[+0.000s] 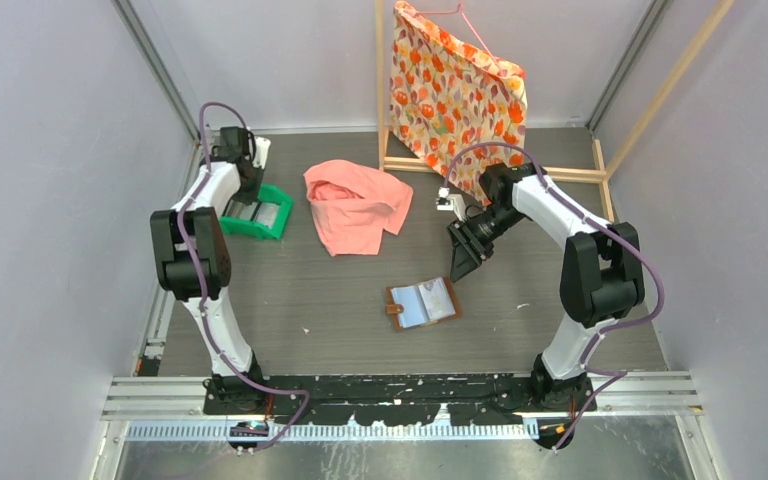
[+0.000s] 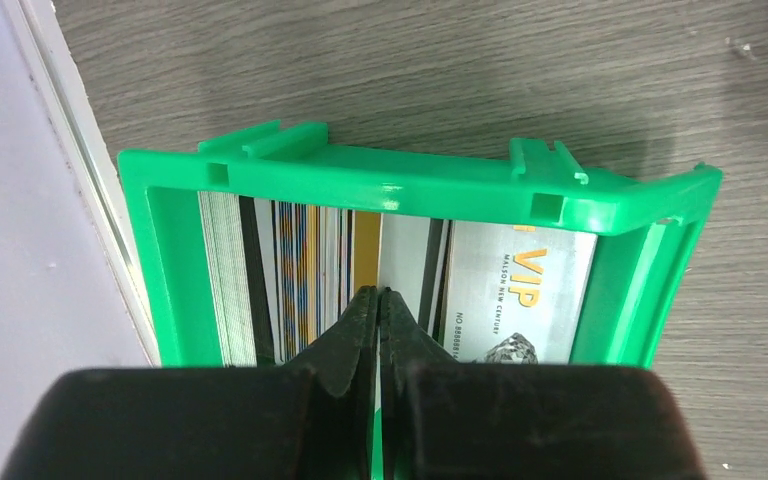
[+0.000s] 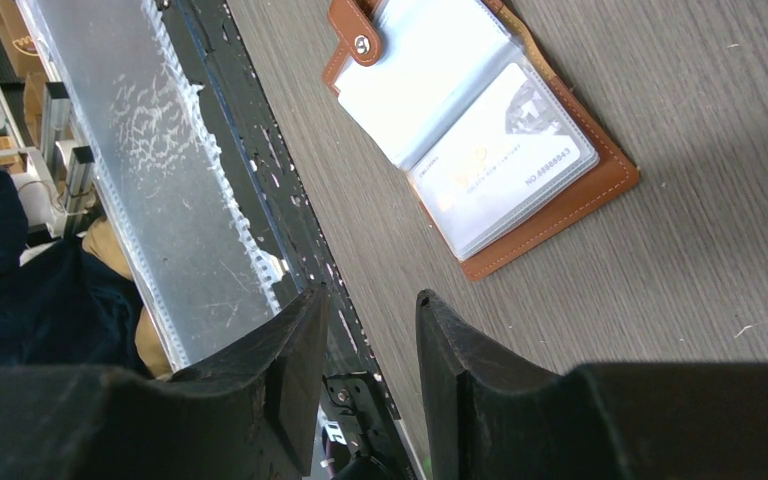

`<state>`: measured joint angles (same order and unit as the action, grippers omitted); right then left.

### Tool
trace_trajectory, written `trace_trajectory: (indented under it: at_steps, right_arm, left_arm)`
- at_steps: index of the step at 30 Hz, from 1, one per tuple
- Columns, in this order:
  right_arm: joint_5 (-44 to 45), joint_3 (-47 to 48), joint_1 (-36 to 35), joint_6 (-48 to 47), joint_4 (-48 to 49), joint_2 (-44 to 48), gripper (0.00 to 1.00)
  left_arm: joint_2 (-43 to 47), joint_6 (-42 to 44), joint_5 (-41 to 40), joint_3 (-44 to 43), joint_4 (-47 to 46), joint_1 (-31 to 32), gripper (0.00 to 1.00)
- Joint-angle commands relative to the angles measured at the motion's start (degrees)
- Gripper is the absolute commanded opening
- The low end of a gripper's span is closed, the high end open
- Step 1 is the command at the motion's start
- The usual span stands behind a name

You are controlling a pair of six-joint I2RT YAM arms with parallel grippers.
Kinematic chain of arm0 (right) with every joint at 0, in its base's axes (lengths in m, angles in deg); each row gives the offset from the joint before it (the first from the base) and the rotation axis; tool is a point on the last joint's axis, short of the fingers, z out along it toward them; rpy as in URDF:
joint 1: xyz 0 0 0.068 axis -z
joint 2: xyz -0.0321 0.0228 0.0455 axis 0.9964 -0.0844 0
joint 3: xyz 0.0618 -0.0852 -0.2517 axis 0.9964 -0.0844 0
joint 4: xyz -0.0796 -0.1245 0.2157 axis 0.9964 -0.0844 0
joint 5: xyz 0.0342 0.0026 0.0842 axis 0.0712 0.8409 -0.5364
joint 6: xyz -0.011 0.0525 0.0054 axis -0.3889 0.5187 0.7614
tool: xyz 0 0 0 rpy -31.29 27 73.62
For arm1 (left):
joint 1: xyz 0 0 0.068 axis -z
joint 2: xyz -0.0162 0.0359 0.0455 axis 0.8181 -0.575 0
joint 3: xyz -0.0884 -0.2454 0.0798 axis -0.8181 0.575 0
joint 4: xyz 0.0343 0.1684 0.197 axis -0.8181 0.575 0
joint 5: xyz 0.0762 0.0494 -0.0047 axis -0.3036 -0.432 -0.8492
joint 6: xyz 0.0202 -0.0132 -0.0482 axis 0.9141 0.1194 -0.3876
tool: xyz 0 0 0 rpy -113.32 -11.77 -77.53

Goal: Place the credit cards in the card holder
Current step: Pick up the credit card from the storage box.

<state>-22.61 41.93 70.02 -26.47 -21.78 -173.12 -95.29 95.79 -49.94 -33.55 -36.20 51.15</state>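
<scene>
Green tray [image 2: 410,185] far left, packed with upright credit cards [image 2: 520,290] | card holder [image 3: 470,130] lies open at centre, one card pocketed, most remain | right gripper [image 3: 370,300] half-open, empty, hovering nearby | left gripper [image 2: 380,292] apparently pinched shut on one card's edge.

Entry 1: silver card [image 2: 520,290], right end of the green tray [image 2: 410,185]. I read gold "VIP", "MALSON NEW CENTURY" and a serial starting "NO.8888", the rest hidden.
Entry 2: pocketed card [image 3: 505,150] in the card holder [image 3: 610,180]. I read "NO.8888", the last digits unclear.
</scene>
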Motion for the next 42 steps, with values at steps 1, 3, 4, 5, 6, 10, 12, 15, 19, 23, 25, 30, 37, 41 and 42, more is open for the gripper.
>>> trace_trajectory:
  at_steps: [1,3,4,5,6,10,12,15,19,23,25,30,37,41,42]
  right_arm:
    - [-1.5,1.2,0.3,-1.2,-0.7,0.1,0.43]
    - [-1.5,1.2,0.3,-1.2,-0.8,0.1,0.43]
    - [-1.6,1.3,0.3,-1.2,-0.8,0.1,0.43]
    - [-1.6,1.3,0.2,-1.2,-0.9,0.1,0.43]
    - [-1.7,1.2,0.3,-1.2,-0.8,0.0,0.43]
    - [-1.8,1.3,0.2,-1.2,-0.9,0.0,0.43]
    - [-1.9,1.3,0.2,-1.3,-1.0,-0.1,0.43]
    - [-2.0,1.4,0.2,-1.4,-1.1,-0.3,0.42]
    - [-2.2,1.4,0.3,-1.4,-1.1,-0.6,0.42]
    - [-2.3,1.3,0.2,-1.5,-1.2,-0.7,0.42]
    - [-2.3,1.4,0.3,-1.5,-1.2,-0.7,0.42]
    - [-2.5,1.3,0.3,-1.5,-1.2,-0.7,0.42]
    - [-2.8,1.4,0.2,-1.5,-1.2,-0.5,0.42]
    - [-3.3,1.2,0.3,-1.5,-1.2,0.0,0.42]
    - [-3.4,1.1,0.2,-1.5,-1.1,0.1,0.42]
  left_arm:
    - [4.0,0.4,1.6,0.1,-1.2,-0.3,0.00]
    - [4.3,0.2,2.1,0.1,-1.1,-0.3,0.00]
    - [4.5,0.1,2.3,0.2,-1.0,-0.3,0.00]
    - [4.6,0.0,2.4,0.2,-0.9,-0.3,0.00]
    - [4.7,-0.1,2.4,0.1,-0.8,-0.3,0.00]
    - [5.7,-0.7,1.8,-0.2,-0.5,-0.3,0.00]
    - [6.4,-1.2,1.6,-0.4,-0.4,-0.3,0.00]
    - [7.5,-1.8,0.8,-0.7,-0.3,-0.3,0.00]
    - [8.9,-2.3,-0.6,-0.8,0.0,-0.3,0.00]
    - [10.3,-3.1,-0.8,-0.5,0.0,-0.3,0.00]
    - [11.1,-3.6,-0.7,-0.5,0.2,-0.3,0.00]
    - [14.0,-5.8,0.0,-0.2,1.2,-0.3,0.00]
    - [20.6,-13.5,6.4,1.2,2.8,-0.3,0.00]
    - [24.8,-18.9,13.0,3.4,3.7,-0.4,0.00]
    - [26.1,-20.3,14.9,4.5,3.3,-0.3,0.00]
